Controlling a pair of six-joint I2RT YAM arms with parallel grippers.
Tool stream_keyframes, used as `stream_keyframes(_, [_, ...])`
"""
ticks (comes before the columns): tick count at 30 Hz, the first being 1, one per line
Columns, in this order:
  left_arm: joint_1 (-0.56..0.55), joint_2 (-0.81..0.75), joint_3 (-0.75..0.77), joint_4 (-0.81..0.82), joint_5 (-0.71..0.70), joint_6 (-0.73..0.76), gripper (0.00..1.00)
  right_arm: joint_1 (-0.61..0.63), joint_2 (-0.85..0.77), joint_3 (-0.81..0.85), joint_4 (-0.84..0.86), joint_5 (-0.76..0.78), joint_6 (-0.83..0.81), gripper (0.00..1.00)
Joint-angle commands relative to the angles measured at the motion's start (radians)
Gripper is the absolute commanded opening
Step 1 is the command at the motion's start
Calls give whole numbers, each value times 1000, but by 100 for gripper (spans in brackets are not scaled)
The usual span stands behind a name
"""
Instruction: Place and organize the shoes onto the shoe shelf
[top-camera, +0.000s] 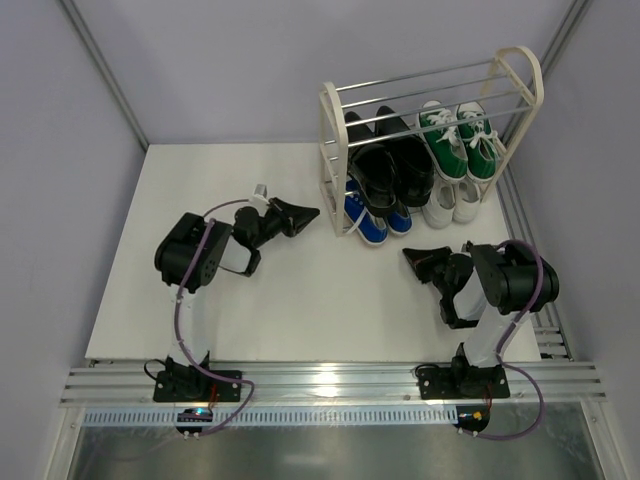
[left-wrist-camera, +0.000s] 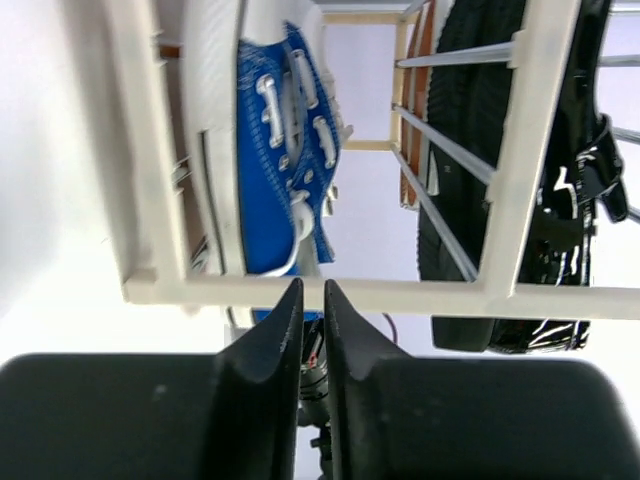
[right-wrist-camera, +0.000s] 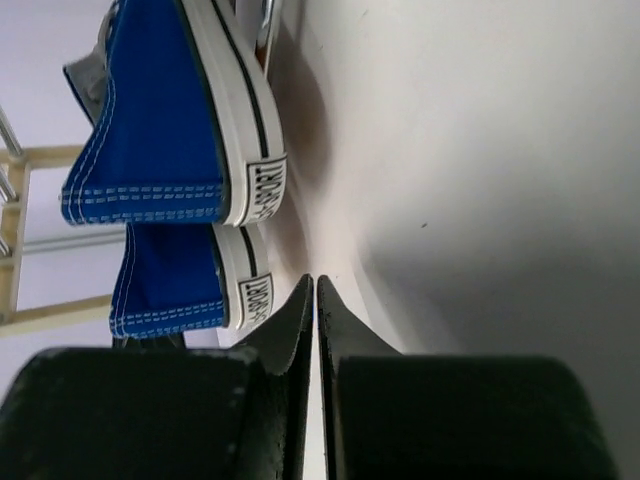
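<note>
At the far right corner of the white table (top-camera: 300, 300) stood the shoe shelf (top-camera: 328, 130) with all four pairs in it. Glossy black shoes (top-camera: 385, 165) and green sneakers (top-camera: 460, 140) sat on the upper rods, with blue sneakers (top-camera: 375, 222) and white sneakers (top-camera: 450, 203) beneath, heels toward the near edge. The left gripper (top-camera: 308, 212), its fingers drawn almost together on nothing, pointed at the shelf's left side frame, just beside it. The right gripper (top-camera: 410, 256), its fingers likewise pressed close and empty, lay near the blue heels but apart from them. Bare surface ran from both arms toward the left and near edges.
</note>
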Motion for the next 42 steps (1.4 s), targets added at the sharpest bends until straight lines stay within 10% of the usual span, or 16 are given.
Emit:
stream_keyframes(1, [16,-36,-53,130,2,19,9,58,-27,27,213,-4,-36,4])
stream_keyframes(19, [66,32,-116,245,39,-13,1,251,80,333,64,122,-28,4])
stream_keyframes(42, [66,46,-132,293,57,-35,0,130,-133,-24,119,283,-61,4])
